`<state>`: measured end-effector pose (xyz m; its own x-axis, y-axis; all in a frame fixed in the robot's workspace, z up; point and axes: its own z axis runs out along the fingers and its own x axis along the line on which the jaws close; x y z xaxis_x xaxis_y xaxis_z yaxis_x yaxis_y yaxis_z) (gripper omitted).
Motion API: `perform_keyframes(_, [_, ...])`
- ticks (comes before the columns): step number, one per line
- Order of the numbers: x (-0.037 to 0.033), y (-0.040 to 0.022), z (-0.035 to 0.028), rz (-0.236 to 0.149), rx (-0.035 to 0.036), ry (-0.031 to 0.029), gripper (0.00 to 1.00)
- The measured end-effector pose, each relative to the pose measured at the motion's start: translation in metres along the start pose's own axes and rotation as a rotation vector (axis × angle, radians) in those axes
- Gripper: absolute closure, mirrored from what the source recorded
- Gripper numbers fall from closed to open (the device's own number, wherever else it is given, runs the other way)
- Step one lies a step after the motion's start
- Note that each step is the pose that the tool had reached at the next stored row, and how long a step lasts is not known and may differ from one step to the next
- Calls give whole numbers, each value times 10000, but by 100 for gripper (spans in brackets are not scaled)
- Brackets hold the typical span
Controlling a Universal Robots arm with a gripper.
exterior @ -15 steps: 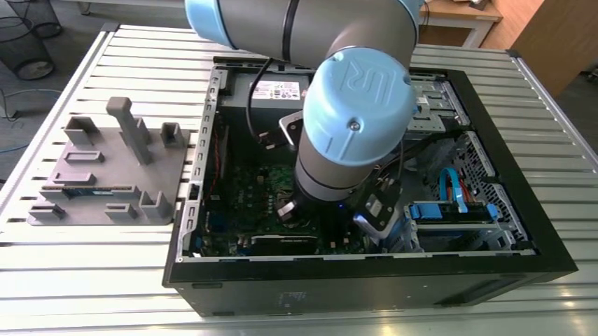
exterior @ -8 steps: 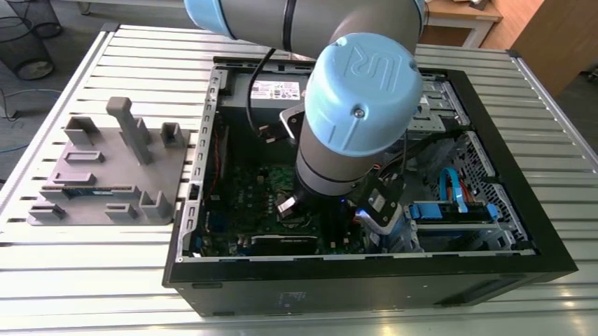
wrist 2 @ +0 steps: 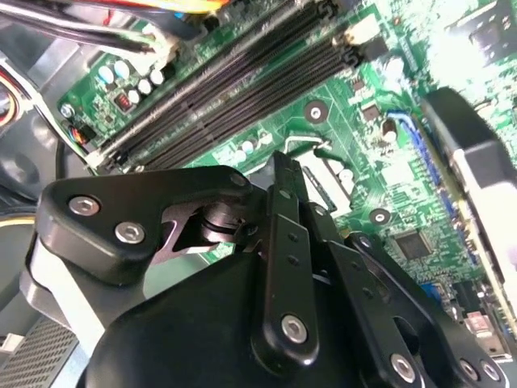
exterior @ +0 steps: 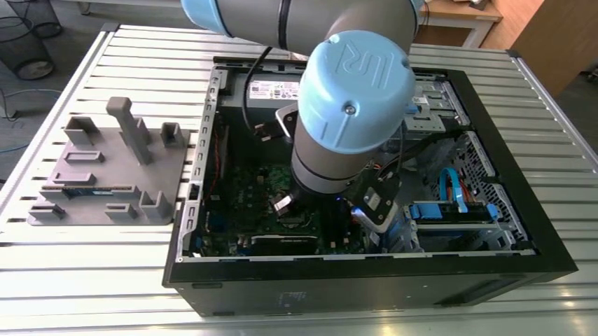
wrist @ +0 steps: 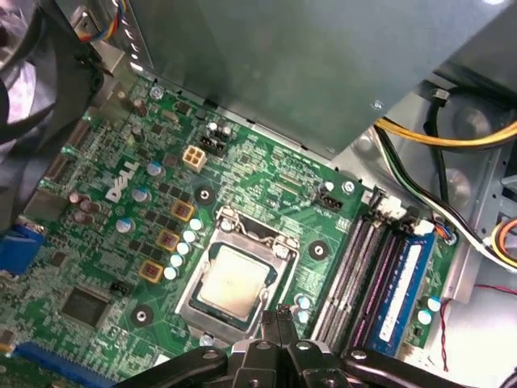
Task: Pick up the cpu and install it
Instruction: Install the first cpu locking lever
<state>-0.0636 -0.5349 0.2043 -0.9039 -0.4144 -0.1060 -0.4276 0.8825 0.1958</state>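
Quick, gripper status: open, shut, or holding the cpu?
Gripper: shut, fingers together, holding nothing. The cpu lies in the socket, close to the fingertips.

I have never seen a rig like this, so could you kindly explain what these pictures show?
The pale blue and grey machine is a robot arm, reaching into an open computer case lying on a slatted metal table. A grey parts holder sits at the exterior view's left. That picture comes from a camera off the arm; the other two from cameras near its wrist. In the first wrist view, the cpu lies in its socket on the green motherboard, and the black pincer, shut and empty, hangs close by it.
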Motion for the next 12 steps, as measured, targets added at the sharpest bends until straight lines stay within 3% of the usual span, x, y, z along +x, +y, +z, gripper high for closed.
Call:
perform_keyframes(8, [32,131,21,14,21,-45,89])
perform_keyframes(12, [22,152,-63,21,31,-44,89])
